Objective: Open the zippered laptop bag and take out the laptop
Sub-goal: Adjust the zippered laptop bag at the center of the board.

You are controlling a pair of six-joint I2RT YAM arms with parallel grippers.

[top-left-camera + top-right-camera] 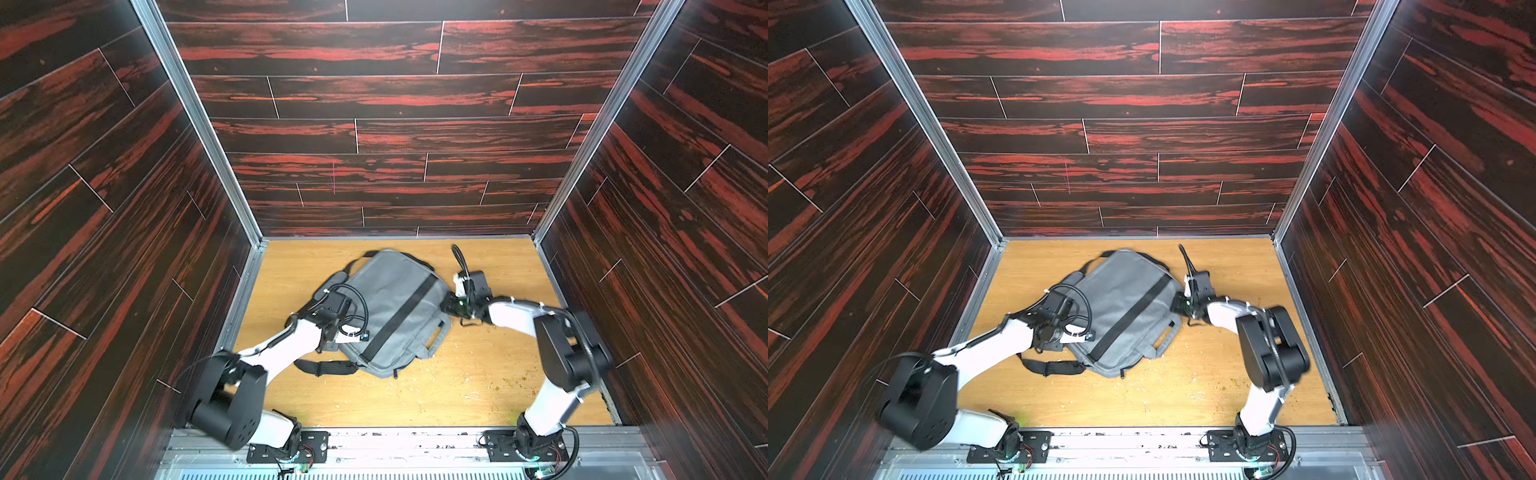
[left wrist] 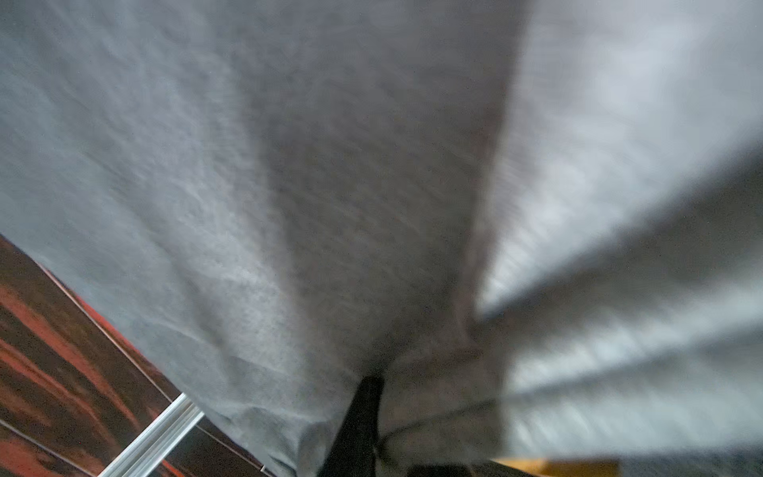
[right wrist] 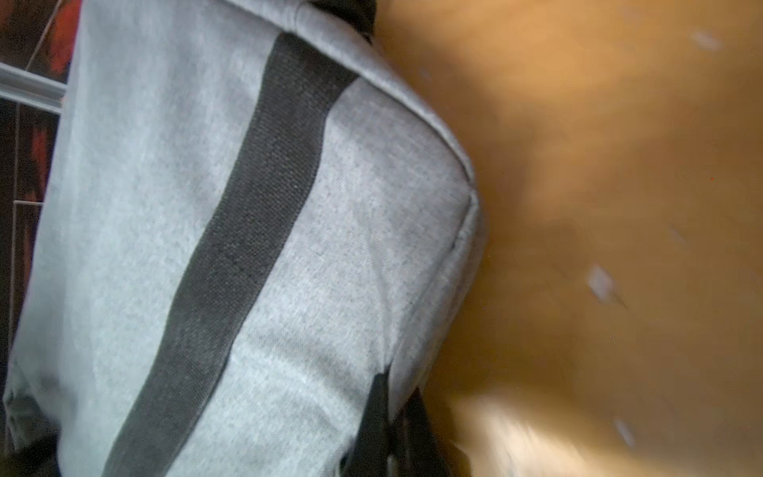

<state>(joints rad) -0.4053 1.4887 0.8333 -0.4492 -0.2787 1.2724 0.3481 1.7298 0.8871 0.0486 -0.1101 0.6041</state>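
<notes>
- Right end effector (image 3: pixel 394 417) was clamped fully shut at the edge seam of the zippered laptop bag (image 1: pixel 395 303), by the corner nr one end of the black band (image 3: pixel 231 247). Its fingers touched the fabric, but couldn't tell if anything was pinched betw. them.
- Left end effector (image 2: pixel 365 396): only one dark finger (image 2: pixel 355 433) showed, deep in blurred grey fabric. Open just narrowly; couldn't tell if holding anything.
- In both top views, L arm (image 1: pixel 286 345) reached over the bag's left side and R arm (image 1: pixel 515 316) met its right corner.
- Bag lay flat and skewed on the wooden table (image 1: pixel 478 374), approx. mid-table, w/ band running diagonally across its top face.
- grey handles (image 1: pixel 436 336) stuck out from the near-right edge.
- black shoulder strap (image 1: pixel 328 368) lay on the table just beside the near-left corner.
- pale flecks (image 1: pixel 494 386) were scattered on the table nr R arm.
</notes>
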